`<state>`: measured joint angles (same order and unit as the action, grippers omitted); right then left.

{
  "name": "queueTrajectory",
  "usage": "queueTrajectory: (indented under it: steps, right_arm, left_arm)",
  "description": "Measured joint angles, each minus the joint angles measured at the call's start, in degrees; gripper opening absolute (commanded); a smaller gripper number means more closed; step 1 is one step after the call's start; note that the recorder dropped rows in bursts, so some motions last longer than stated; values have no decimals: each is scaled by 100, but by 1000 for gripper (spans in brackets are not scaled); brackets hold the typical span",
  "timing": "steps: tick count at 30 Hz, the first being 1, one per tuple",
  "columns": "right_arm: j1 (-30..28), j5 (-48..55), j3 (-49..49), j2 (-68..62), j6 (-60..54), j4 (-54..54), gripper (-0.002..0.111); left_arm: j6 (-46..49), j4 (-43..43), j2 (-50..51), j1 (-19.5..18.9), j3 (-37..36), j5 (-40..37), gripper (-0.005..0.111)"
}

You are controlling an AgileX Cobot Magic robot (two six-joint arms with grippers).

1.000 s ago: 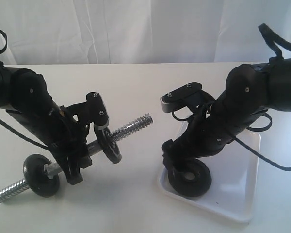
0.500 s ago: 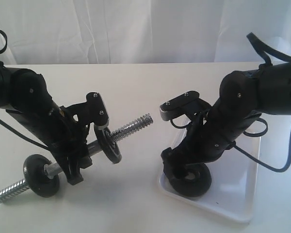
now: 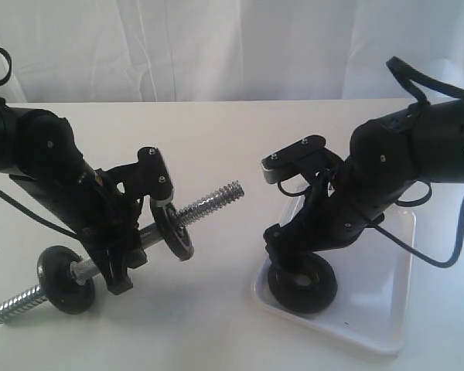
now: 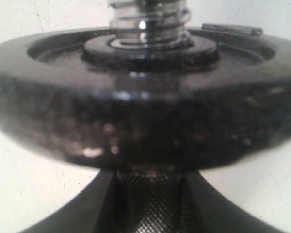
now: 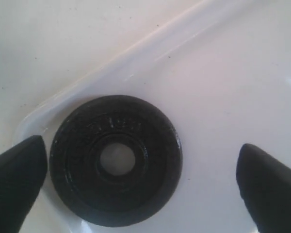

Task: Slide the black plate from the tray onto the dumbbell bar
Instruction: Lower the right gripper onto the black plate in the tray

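The black plate (image 5: 115, 160) lies flat in a corner of the white tray (image 5: 218, 97), close to its rim. My right gripper (image 5: 141, 182) hovers over it, open, one finger (image 5: 17, 177) at the plate's edge and the other well clear of it. In the exterior view the plate (image 3: 303, 284) sits at the tray's (image 3: 375, 305) near-left corner, under the right gripper (image 3: 288, 259). My left gripper (image 3: 124, 251) is shut on the dumbbell bar (image 3: 213, 201), which tilts up to the right and carries two black discs (image 3: 174, 230). The wrist view shows one disc (image 4: 145, 102) close up.
The bar's free threaded end (image 3: 226, 193) points toward the right arm, a short gap away. The second disc (image 3: 64, 280) sits low near the bar's other threaded end (image 3: 15, 305). A white curtain backs the white table (image 3: 216, 131).
The right arm dipped toward the tray, then lifted and shifted slightly right above the plate. The plate, the left arm and the bar have not moved.
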<state>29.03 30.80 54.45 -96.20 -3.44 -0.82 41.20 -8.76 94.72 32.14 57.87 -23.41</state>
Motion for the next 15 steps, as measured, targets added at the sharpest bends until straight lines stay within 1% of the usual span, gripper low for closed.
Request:
queueTrajectory:
  steps: [15]
  right_arm:
    - [0, 0, 0, -78, 184, -77, 105]
  left_arm:
    - [0, 0, 0, 0, 0, 0, 0]
